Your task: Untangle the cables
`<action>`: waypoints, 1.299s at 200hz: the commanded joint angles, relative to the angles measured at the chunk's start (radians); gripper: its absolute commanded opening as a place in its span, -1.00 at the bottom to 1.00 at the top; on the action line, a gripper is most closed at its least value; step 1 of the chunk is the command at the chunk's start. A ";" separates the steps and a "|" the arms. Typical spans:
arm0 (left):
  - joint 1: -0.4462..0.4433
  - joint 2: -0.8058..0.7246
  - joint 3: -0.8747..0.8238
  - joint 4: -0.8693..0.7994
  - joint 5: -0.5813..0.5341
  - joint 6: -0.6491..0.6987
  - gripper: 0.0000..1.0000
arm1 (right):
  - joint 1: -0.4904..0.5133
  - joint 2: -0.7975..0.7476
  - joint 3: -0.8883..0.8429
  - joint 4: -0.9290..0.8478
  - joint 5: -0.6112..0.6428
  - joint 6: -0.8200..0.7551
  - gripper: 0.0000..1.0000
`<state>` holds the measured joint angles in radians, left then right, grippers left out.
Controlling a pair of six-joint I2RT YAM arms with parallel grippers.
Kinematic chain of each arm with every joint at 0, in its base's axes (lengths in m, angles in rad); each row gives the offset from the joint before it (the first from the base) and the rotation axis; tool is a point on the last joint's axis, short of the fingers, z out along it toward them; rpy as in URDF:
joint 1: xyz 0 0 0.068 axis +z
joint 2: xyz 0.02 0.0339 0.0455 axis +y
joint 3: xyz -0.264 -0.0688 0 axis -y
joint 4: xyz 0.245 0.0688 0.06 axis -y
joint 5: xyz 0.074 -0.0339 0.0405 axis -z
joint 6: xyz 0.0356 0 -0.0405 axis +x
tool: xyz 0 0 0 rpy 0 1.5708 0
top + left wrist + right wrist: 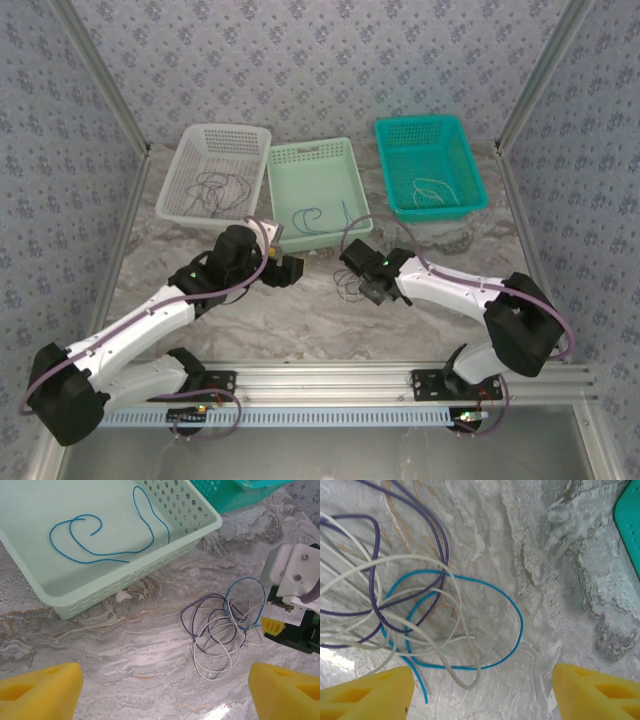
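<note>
The tangle of thin flexible cables [352, 287] lies on the grey marbled surface [300, 325], at mid-depth and just right of centre, between the two tools. It consists of a dark purple wire [440, 532], a white wire [410, 557] and a blue wire [521, 625], looped over and through one another. The blue loop reaches furthest out of the bundle.

The right tool [480, 695] hangs directly over the tangle. Its yellow fingertips [597, 692] are spread wide and grip nothing. One free blue end lies just beside its other fingertip.

The left tool [162, 695] is to the left of the tangle and points toward it. It too is spread wide, with bare surface between its fingertips.

Three containers stand in a row at the far side:
- A white perforated plastic basket [180, 170], far left, holds a dark wire [220, 185].
- A pale green plastic tray [310, 147], centre, holds a loose blue cable [310, 215].
- A teal plastic basket [420, 121], far right, holds a pale wire [435, 188].
</note>
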<state>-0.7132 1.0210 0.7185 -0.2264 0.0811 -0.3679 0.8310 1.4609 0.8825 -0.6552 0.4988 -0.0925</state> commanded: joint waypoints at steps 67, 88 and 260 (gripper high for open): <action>0.014 -0.013 -0.004 0.034 0.005 -0.010 0.73 | -0.034 0.079 0.003 0.127 -0.076 -0.099 -0.24; 0.016 -0.012 -0.004 0.035 0.006 -0.011 0.74 | -0.047 0.074 -0.002 0.147 -0.092 -0.100 -0.51; 0.003 0.093 0.054 0.152 0.143 0.026 0.72 | -0.050 -0.566 0.162 -0.058 -0.268 -0.023 -0.81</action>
<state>-0.7006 1.0966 0.7254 -0.1459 0.1547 -0.3641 0.7937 0.9283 0.9970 -0.6800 0.2661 -0.1719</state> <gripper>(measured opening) 0.866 0.095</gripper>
